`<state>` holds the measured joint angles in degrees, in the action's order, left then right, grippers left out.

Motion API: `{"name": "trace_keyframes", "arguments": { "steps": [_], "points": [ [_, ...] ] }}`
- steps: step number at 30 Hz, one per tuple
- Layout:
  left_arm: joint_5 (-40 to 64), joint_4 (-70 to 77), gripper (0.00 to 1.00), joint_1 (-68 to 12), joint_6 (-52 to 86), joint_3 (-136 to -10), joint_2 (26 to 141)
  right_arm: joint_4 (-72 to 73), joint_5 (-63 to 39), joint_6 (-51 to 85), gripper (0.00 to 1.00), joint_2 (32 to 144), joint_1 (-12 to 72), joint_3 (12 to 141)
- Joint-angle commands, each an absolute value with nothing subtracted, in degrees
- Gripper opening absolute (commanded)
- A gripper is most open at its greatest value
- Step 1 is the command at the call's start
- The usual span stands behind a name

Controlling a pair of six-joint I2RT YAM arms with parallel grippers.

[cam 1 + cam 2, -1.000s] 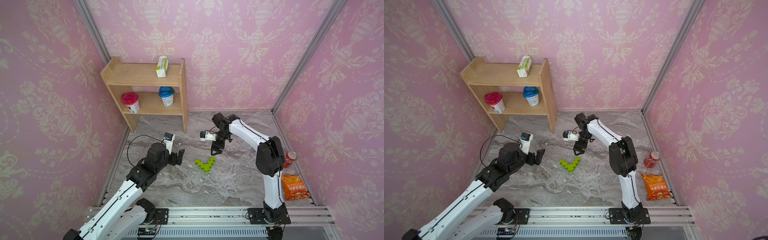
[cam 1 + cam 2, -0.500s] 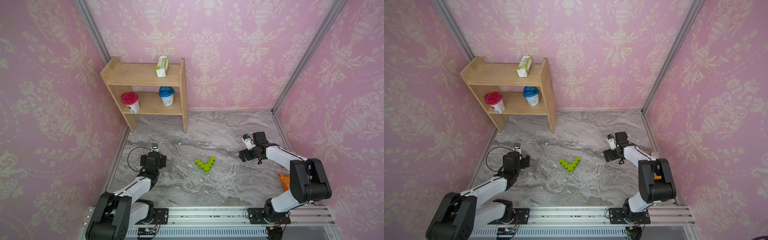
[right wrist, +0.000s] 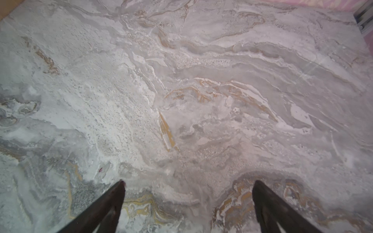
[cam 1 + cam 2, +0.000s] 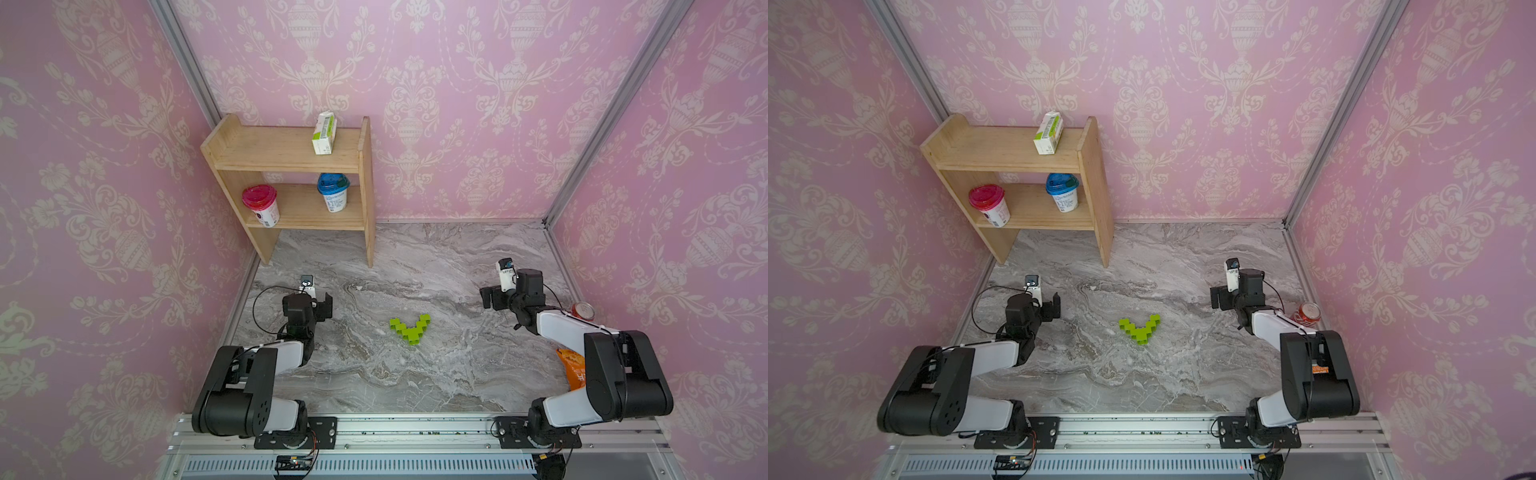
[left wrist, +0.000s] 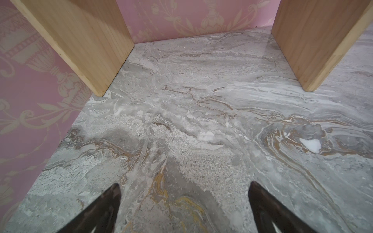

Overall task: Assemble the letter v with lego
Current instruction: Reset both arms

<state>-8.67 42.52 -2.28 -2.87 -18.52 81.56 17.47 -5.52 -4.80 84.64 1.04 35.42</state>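
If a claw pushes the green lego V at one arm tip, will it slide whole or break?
Lying flat on the smooth table, the letter v would probably slide, not roll. Its stepped arms look thinly joined, so one might snap off.

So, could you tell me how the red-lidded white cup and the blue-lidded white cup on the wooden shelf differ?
Lid: the red-lidded white cup has a crimson lid; the blue-lidded white cup has a blue one. Place: the red-lidded cup stands on the lower board of the wooden shelf, at its front edge; the blue-lidded cup sits further back, toward the opposite end. Both stand upright with white printed bodies on that same board.
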Motion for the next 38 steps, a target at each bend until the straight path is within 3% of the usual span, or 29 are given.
{"name": "trace_keyframes", "arguments": {
  "steps": [1,12,38],
  "points": [
    [-4.48,50.75,0.99,-0.1,-0.25,-19.6,85.24,24.98,-7.45,-1.37,1.0,86.92,0.72,34.95],
    [-2.3,59.49,0.99,0.97,0.18,-19.16,93.27,44.64,-2.38,1.3,1.0,86.06,0.35,23.76],
    [-4.33,56.74,0.99,2.12,2.1,-20.64,93.34,44.29,-2.03,1.23,1.0,85.95,0.48,23.6]
  ]
}}
